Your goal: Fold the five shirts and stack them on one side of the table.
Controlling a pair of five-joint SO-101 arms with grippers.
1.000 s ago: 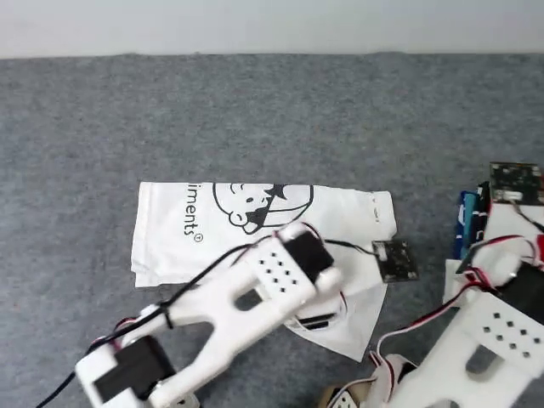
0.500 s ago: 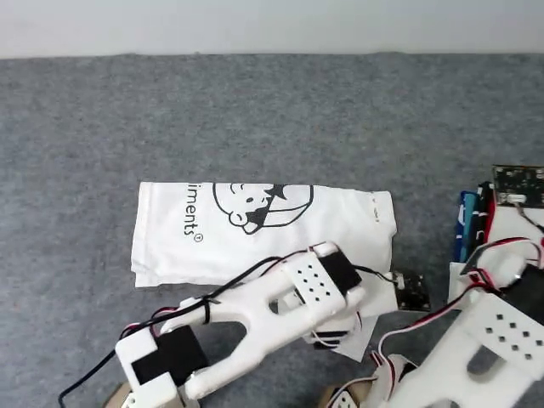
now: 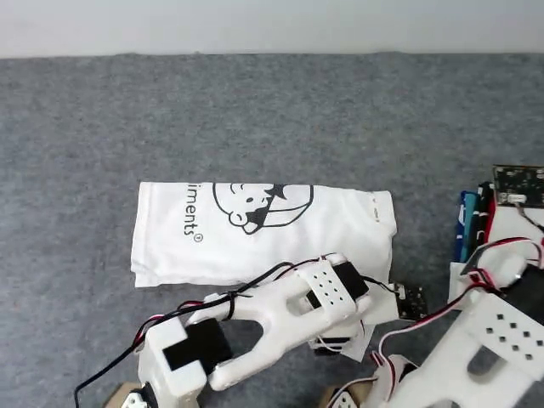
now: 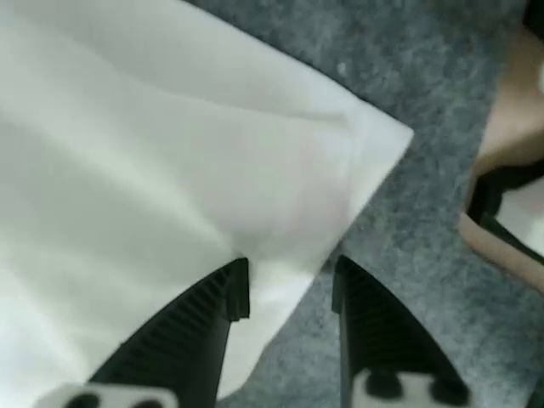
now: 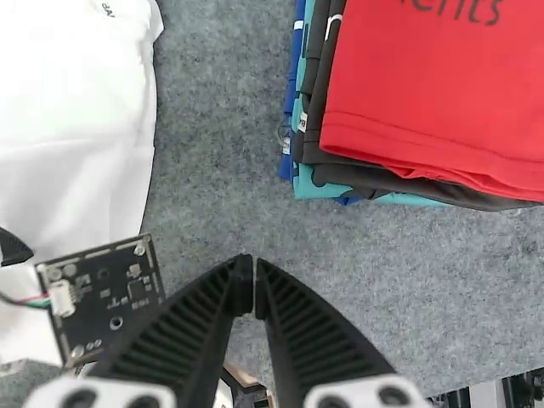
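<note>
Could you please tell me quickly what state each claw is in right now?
Left claw: open, with the edge of the white shirt between its fingers.
Right claw: closed, holding nothing.

A white shirt (image 3: 255, 225), printed in black with a cartoon figure and lettering, is seen folded into a long rectangle and laid flat near the middle of the grey surface (image 3: 255, 110). Its near right corner is left loose, with a flap of plain cloth spread out past the folded edge. Well apart, at the right edge, a stack of folded shirts (image 3: 467, 225) is piled. A red shirt (image 5: 425, 85) is laid on top, with black, teal and blue layers shown beneath it, their edges roughly aligned.
</note>
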